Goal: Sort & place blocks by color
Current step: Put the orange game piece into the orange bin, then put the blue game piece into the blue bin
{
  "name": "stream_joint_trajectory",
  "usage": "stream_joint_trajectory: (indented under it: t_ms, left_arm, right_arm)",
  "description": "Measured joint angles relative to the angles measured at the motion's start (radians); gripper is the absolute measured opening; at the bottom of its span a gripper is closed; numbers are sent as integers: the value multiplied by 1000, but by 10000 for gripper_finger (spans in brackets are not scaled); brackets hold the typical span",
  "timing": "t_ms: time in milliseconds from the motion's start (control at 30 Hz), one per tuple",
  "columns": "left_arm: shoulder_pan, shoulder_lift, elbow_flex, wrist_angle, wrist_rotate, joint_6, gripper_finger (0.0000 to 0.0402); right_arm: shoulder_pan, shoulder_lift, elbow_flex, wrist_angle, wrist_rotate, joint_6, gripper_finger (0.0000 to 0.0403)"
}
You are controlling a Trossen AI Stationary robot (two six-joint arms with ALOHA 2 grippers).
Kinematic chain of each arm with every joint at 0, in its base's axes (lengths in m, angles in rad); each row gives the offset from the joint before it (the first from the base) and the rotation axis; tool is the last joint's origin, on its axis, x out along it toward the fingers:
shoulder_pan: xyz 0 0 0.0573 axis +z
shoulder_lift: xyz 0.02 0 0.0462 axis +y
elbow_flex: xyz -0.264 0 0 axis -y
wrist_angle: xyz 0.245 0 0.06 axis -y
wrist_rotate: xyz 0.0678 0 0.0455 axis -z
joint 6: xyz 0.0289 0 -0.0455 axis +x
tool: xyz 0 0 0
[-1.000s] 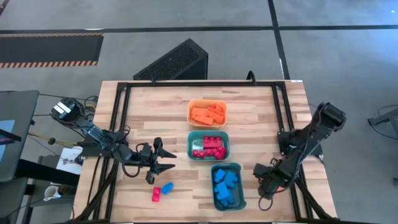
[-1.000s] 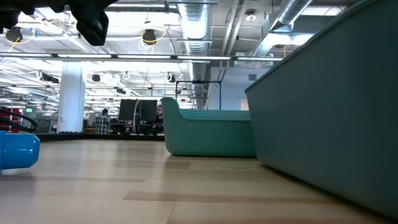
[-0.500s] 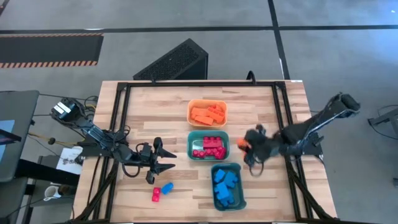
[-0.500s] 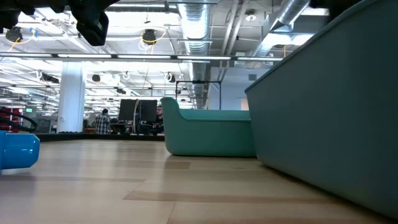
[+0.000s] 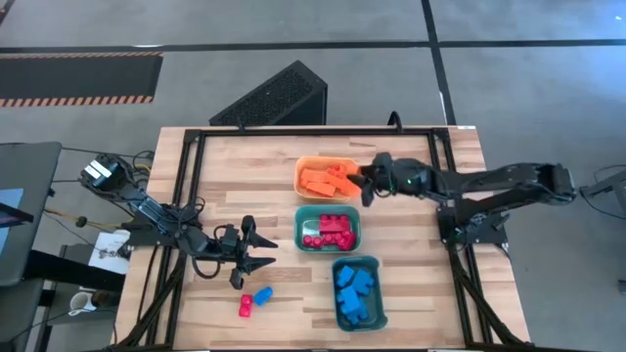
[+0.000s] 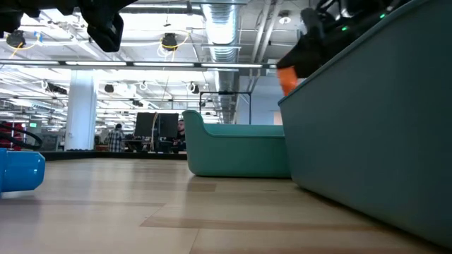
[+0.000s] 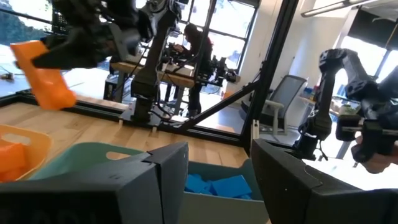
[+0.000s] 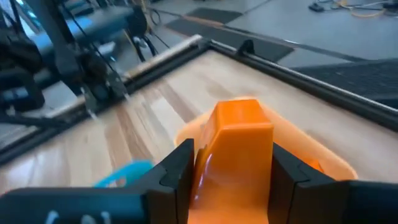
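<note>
My right gripper (image 5: 368,182) is shut on an orange block (image 8: 239,134) above the right rim of the orange bin (image 5: 326,178), which holds several orange blocks. The held block also shows in the left wrist view (image 7: 43,74) and the low view (image 6: 288,76). My left gripper (image 5: 266,251) is open and empty over the table's left half. Just nearer than it, a loose blue block (image 5: 262,294) and a loose red block (image 5: 245,306) lie on the table. My right gripper pinches the orange block by its two opposite sides (image 8: 208,155) between its two fingers. The fingers come roughly level from the table's right side. The block is lifted clear, tilted, and sticks out past the fingertips over the orange bin's rim (image 8: 311,155).
A teal bin (image 5: 328,228) with red blocks stands in the middle. A second teal bin (image 5: 357,291) with blue blocks stands nearer the front edge. A black frame (image 5: 191,166) runs around the table. The loose blue block shows at the left of the low view (image 6: 18,171).
My right gripper has gone from the near right of the table toward the far edge and the left, to the orange bin's right rim. The orange block shows in it from half a second ago, clear of the table. My left gripper has kept still.
</note>
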Motion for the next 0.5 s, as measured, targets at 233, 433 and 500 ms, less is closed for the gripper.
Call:
stream_joint_trajectory:
  t_ms: [233, 433, 500]
  left_arm:
    - [12, 0, 0, -6, -6, 3, 164]
    - [12, 0, 0, -11, -6, -2, 164]
    - [12, 0, 0, -11, -7, -1, 164]
  right_arm:
    - [-113, 131, 1, 216, -80, 6, 191]
    - [-160, 173, 1, 240, -152, 78, 227]
    - [-172, 177, 2, 241, -193, 97, 245]
